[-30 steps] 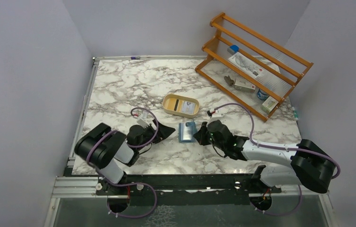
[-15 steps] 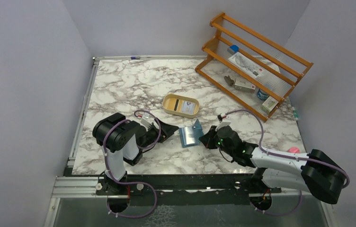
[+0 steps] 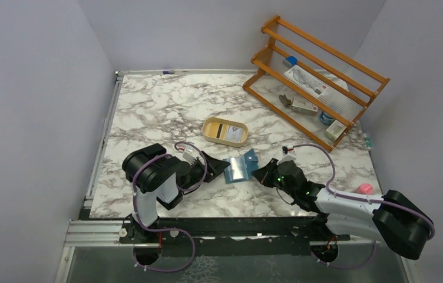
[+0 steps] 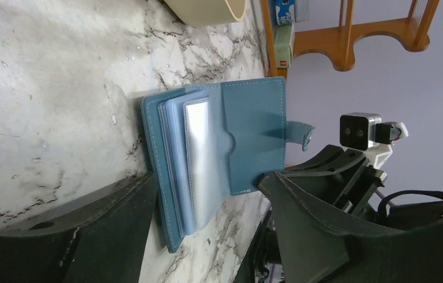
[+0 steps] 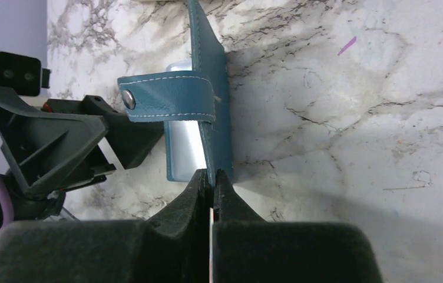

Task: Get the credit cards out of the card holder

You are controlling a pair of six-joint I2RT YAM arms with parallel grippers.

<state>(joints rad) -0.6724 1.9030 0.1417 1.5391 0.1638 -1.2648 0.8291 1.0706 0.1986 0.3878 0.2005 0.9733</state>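
The left gripper (image 3: 212, 169) lies low on the marble table (image 3: 148, 106) at the left of the work; its 2 fingers (image 4: 107, 218) stand well apart, aimed at the open side of the card holder (image 3: 240, 168), and whether either finger touches it I cannot tell.

The card holder lies just right of that gripper, near the front of the table, with the tan dish (image 3: 210, 127) behind it; 1 half rests flat while the other cover is lifted, its snap tab (image 5: 166, 98) sticking out to the side. The credit cards (image 4: 200, 150) sit in the paler inner pockets, 1 showing as a pale, shiny face; how many there are cannot be told.

The right gripper (image 5: 210, 177) has its jaws pressed together on the near edge of the raised cover, holding the wallet open.

The holder looks light and soft, so it would likely slide or fold if pulled unsupported; the pinch on the cover should steady it. The cards look thin, stiff and slick, probably snug in their pockets; the best hold seems to be the exposed edge of the top card, pinched flat and drawn out along the pocket.

At the far right stands a wooden rack (image 3: 319, 71).
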